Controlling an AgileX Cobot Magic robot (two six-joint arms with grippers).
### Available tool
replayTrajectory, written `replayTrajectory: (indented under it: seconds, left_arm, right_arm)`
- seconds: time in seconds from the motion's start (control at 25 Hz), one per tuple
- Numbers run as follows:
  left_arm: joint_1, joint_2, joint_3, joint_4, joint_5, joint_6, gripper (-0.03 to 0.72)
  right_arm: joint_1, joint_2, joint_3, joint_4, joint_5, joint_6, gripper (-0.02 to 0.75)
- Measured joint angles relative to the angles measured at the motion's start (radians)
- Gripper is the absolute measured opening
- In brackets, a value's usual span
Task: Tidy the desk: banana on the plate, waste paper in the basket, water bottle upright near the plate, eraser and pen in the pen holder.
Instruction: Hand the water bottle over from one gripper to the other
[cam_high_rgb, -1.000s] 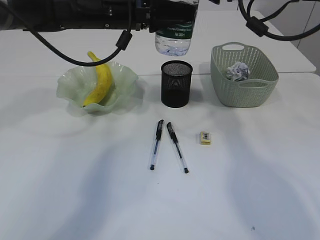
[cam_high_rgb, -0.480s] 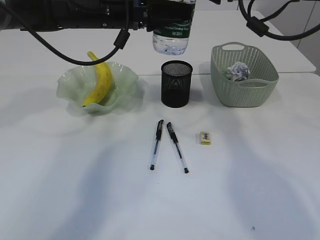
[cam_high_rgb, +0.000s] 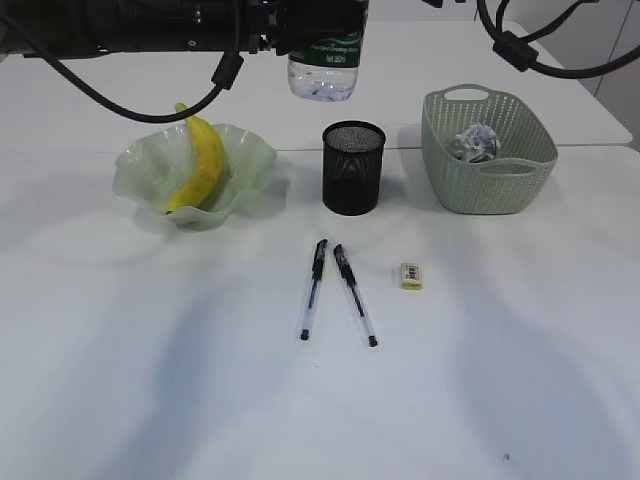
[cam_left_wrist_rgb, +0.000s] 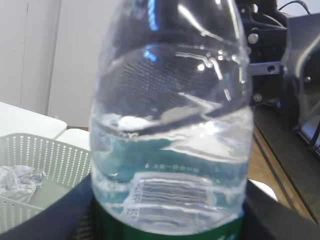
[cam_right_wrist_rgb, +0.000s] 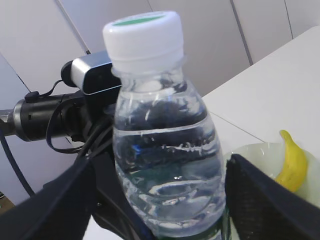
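- The water bottle (cam_high_rgb: 322, 72) hangs upright above the desk (cam_high_rgb: 150, 380) at the left gripper (cam_high_rgb: 318, 22).
- Below and left of that gripper, the banana (cam_high_rgb: 196, 168) lies in the plate (cam_high_rgb: 140, 175).
- Just below it and slightly right stands the pen holder (cam_high_rgb: 353, 167).
- Farther right sits the basket (cam_high_rgb: 487, 150), crumpled paper (cam_high_rgb: 474, 142) inside.
- In front of the pen holder, two pens (cam_high_rgb: 335, 290) lie side by side, the eraser (cam_high_rgb: 410, 276) to their right.

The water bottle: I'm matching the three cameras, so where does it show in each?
Exterior view: water bottle top centre, held above the desk, behind the pen holder.
Left wrist view: fills the middle.
Right wrist view: centre, cap up.
Shared landmark: the bottle itself; no other object shows in all three.
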Motion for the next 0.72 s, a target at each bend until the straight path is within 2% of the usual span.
replayTrajectory:
  seconds: [0.28, 0.72]
  left_arm:
    - [0.022, 0.0, 0.0, 0.0, 0.0, -0.01, 0.419]
    - [0.097, 0.0, 0.0, 0.0, 0.004, -0.04, 0.423]
  right_arm:
    - [0.0, 0.0, 0.0, -0.006, -0.032, 0.0, 0.596]
    - [0.0, 0.0, 0.0, -0.042, -0.208, 0.0, 0.595]
